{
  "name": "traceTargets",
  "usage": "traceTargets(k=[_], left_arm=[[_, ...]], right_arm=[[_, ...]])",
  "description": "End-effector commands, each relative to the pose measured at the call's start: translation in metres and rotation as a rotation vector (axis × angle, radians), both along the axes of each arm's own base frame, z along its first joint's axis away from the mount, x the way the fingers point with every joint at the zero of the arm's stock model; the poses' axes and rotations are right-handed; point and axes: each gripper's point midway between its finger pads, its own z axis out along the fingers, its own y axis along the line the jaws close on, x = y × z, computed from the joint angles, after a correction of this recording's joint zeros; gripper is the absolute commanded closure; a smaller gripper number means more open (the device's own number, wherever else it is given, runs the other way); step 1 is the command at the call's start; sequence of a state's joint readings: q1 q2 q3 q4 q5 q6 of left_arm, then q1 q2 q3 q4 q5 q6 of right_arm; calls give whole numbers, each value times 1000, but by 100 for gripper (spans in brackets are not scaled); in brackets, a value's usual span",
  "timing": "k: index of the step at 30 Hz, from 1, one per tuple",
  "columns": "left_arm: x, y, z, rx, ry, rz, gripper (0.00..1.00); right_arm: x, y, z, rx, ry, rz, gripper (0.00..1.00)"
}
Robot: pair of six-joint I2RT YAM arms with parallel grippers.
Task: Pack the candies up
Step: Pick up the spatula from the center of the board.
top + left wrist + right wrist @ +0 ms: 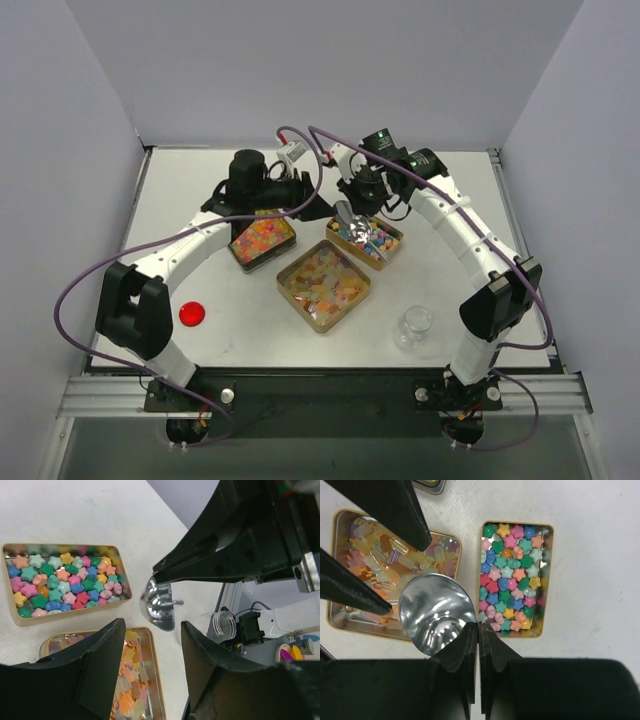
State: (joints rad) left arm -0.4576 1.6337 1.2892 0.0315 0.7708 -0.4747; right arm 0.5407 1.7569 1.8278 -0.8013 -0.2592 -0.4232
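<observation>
right claw (479,632): fingers pressed together on the rim of a metal scoop (437,612); the shiny bowl shows nothing in it.
scoop position: held above the bench (240,320), bowl over the near edge of the large tin (370,630), just beside the small tin (547,580).
left claw (152,625): fingers apart, nothing between them; it hangs near the scoop and the right claw, above the tins.
star candies (512,575): pink, blue, green, yellow and orange stars filling the small tin, on the right arm's side.
gummy candies (375,562): orange, yellow and pale bits spread over the floor of the large tin, in the middle.
mixed candies (262,236): in a third tin (238,254) on the left arm's side; shapes too small to tell.
red lid (191,313): flat on the bench by the left arm, well apart from the tins.
glass jar (415,325): upright near the right arm's base; contents cannot be told.
</observation>
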Motion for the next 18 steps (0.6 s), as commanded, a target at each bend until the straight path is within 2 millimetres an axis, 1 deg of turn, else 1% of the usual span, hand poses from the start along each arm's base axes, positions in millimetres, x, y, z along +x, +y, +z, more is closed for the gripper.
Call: traceTargets(k=[1,5,6,7,9,12,17,18], left_arm=[[-10,4,19,-14,-71,4,41],[-9,5,15,-12,-60,11,43],[-8,6,15,-15,-56,14,43],[-9,6,15,-17,-51,12,43],[-9,5,17,-36,-44,11,43],[-11,4,17,-61,-27,6,45],[-9,7,10,-66,0,17,71],[-10,7,10,-78,16,17,73]], right_arm=[[-2,10,25,22,-53,39,100],[-12,18,29,33,-52,75,100],[-16,21,26,29,-45,91,100],[-19,21,29,33,-52,97,100],[-25,26,28,40,-42,114,100],[-30,27,29,36,-42,120,100],[-31,26,29,29,-49,122,100],[-32,26,30,28,-53,125,100]])
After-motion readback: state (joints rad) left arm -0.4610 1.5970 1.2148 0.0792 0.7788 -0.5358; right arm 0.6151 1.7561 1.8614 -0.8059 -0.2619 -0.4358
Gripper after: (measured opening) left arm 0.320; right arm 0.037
